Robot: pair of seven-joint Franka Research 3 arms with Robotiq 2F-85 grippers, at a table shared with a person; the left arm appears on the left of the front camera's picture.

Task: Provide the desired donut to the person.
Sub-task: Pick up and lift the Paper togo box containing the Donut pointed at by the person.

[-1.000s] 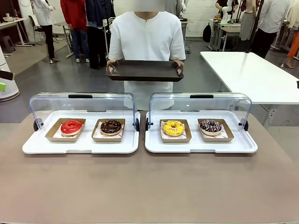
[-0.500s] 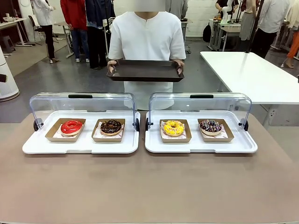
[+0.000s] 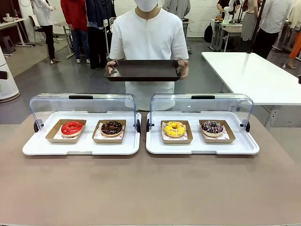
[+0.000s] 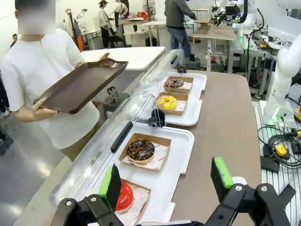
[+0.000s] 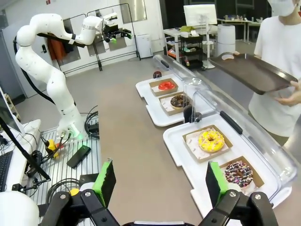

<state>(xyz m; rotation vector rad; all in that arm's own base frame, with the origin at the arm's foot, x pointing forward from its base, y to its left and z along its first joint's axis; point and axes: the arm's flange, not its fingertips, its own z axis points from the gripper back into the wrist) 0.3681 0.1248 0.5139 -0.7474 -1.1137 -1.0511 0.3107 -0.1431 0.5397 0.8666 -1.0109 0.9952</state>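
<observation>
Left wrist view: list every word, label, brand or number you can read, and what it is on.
No text reads clearly.
Red donut's paper: small print at its edge, too blurred to read.
Chocolate donut's paper: faint marks, too small to read.

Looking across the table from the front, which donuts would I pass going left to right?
red donut → chocolate donut → yellow donut → dark donut with coloured sprinkles
</observation>
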